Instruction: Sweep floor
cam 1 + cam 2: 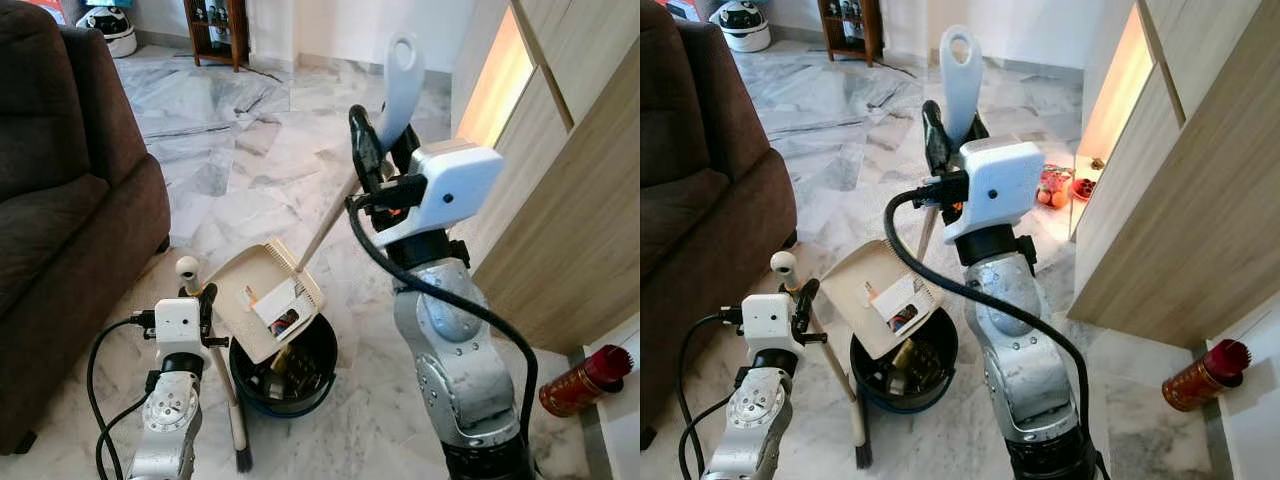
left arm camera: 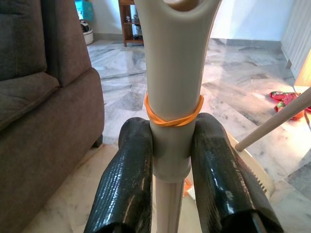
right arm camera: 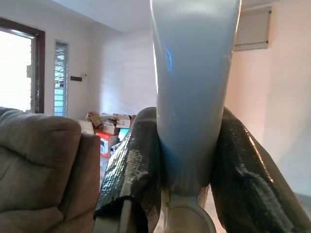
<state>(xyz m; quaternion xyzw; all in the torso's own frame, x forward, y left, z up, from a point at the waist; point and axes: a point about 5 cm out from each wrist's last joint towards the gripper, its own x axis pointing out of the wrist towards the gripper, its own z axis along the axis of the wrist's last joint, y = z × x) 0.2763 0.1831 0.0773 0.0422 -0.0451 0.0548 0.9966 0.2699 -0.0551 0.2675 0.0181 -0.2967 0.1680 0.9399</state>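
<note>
1. The right gripper [image 3: 187, 160] is clamped on the flat grey grip of the dustpan handle [image 1: 402, 75], raised high; its thin pole slants down to the dustpan [image 1: 265, 295], which is tipped over the black bin [image 1: 300, 385] with scraps of litter still lying in it.
2. The left gripper [image 2: 172, 174] is closed around the broom handle [image 2: 172, 97] just below an orange rubber band [image 2: 173, 116]; the broom [image 1: 232, 400] stands near upright, its dark bristles on the marble floor [image 1: 250, 140] beside the bin.
3. Both tools look like light, stiff plastic (little weight, but long levers); I judge that the pan will swing readily if the wrist turns, so the grip belongs on the broad flattened end, where the fingers already sit.
4. The handles look smooth and likely slippery; the band may give the left fingers some purchase.
5. The glossy floor should let bristles glide; the sofa [image 1: 60, 200] and wooden cabinet [image 1: 570, 200] flank the work area.
</note>
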